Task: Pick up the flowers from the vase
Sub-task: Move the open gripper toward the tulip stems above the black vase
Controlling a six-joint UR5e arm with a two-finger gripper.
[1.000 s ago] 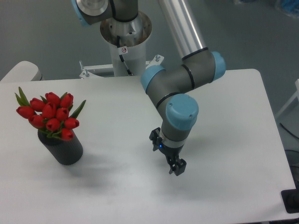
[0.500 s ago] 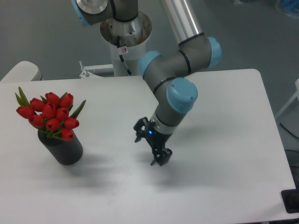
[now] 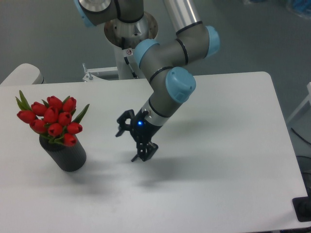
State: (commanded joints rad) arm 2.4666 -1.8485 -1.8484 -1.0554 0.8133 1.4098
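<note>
The flowers [image 3: 52,120] are a bunch of red tulip buds with green leaves. They stand upright in the dark grey cylindrical vase [image 3: 67,155] at the left of the white table. My gripper [image 3: 142,153] hangs over the middle of the table, well to the right of the vase and not touching it. It points down and to the left. Its fingers stand wide apart and hold nothing. A blue light glows on the gripper body.
The white table [image 3: 233,145] runs to its right edge near the frame's right side. The robot's base column [image 3: 130,43] stands behind the far edge. A pale rounded object [image 3: 22,74] sits at the far left corner.
The arm has swung left, carrying the gripper from the table's centre-right toward the vase. The flowers and the vase have not moved.
</note>
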